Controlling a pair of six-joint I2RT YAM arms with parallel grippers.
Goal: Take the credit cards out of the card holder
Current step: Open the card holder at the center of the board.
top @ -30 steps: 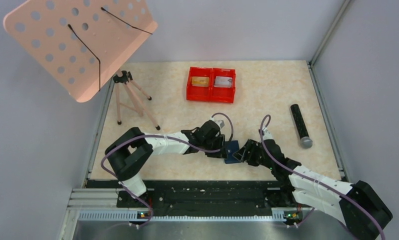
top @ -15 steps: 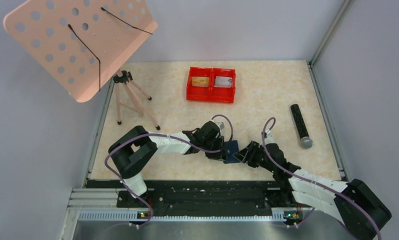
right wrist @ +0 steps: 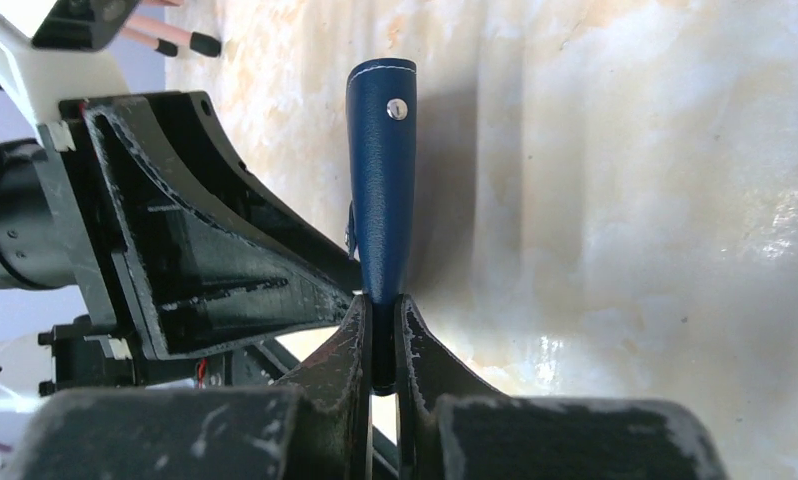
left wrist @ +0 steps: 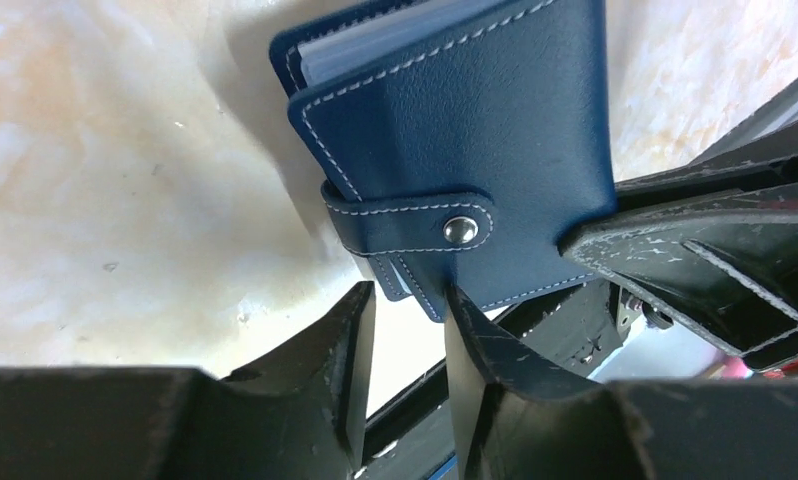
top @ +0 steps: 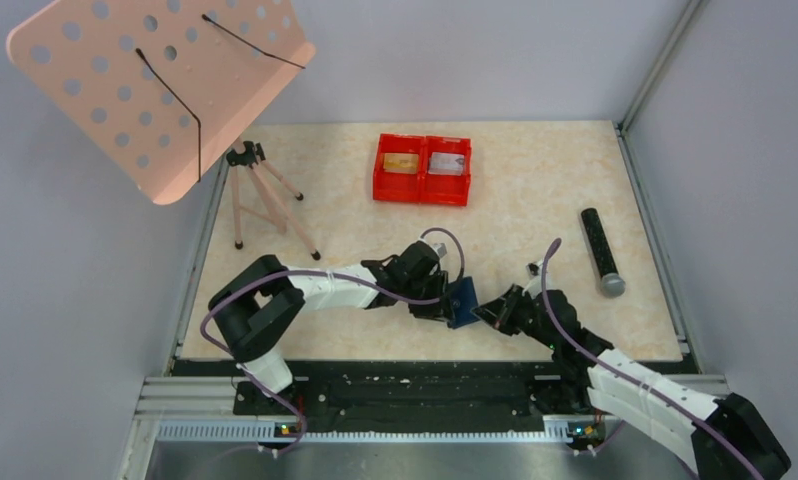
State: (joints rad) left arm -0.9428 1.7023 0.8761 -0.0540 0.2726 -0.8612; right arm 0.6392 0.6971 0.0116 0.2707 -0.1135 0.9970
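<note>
Where the overhead view catches them, the card holder (top: 463, 302) is held on edge over the near middle of the bench (top: 535, 180) between both pincers, likely braced for unsnapping. From the left wrist, the left pincer (left wrist: 407, 318) straddles the fastened snap tab (left wrist: 415, 222), half spread; whether it grips cannot be told. From the right wrist, the right pincer (right wrist: 383, 345) pinches the card holder's edge, steadying it upright.

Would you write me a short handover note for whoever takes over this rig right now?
Right claw: shut on an edge of the card holder.
Left claw: straddles its strap corner; grip unclear.
Red tray: a gold card and a silver card inside, one per compartment.
Left to do: the strap is snapped shut; unsnap it, open the holder, remove any cards inside.
</note>
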